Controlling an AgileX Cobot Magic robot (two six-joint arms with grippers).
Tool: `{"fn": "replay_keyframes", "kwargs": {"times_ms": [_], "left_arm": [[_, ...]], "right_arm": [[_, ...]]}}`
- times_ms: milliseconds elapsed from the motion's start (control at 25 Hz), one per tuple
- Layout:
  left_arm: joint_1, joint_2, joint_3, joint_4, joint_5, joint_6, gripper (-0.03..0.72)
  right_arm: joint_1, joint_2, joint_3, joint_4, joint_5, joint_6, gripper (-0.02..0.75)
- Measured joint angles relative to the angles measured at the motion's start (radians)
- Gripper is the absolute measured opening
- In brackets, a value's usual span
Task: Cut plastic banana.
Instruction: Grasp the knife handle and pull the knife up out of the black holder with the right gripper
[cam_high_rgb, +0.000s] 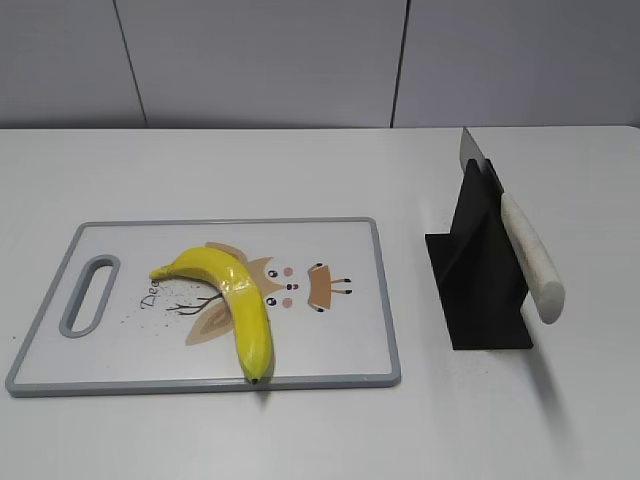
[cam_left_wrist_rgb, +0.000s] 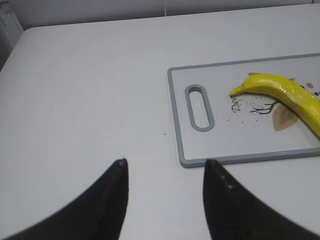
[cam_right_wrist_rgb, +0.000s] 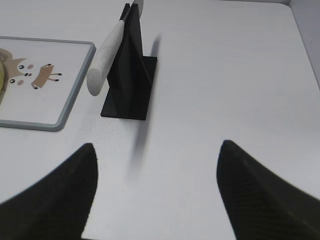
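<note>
Since neither arm has touched anything yet, you're at the start. Nearest you, relative to the cutting board (cam_high_rgb: 330, 375): left gripper (cam_left_wrist_rgb: 165, 172) hangs over bare table (cam_left_wrist_rgb: 90, 90) just off the board's handle-slot end, fingers apart, nothing between them. Right gripper (cam_right_wrist_rgb: 157, 155) hovers on the opposite side, short of the black knife stand (cam_right_wrist_rgb: 131, 85), jaws wide apart and empty too.

Plastic banana (cam_high_rgb: 235, 300) lies on the board, bent sharply, dark tip at the board's near edge, stem end pointing toward the slot. Prob laid flat there so a blade can come straight down across it.

Beyond the board's right edge, knife (cam_high_rgb: 530, 255) sits slotted in the stand, white handle angled out toward you, blade tip up at the far end. That tilt looks meant to offer the handle to the right gripper; I'd judge grabbing it is your first move, w/ left free to steady the banana.
</note>
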Motion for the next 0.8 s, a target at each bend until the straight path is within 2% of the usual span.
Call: {"fn": "replay_keyframes", "kwargs": {"times_ms": [800], "left_arm": [[0.000, 0.000, 0.000, 0.000, 0.000, 0.000, 0.473]], "right_arm": [[0.000, 0.000, 0.000, 0.000, 0.000, 0.000, 0.588]]}}
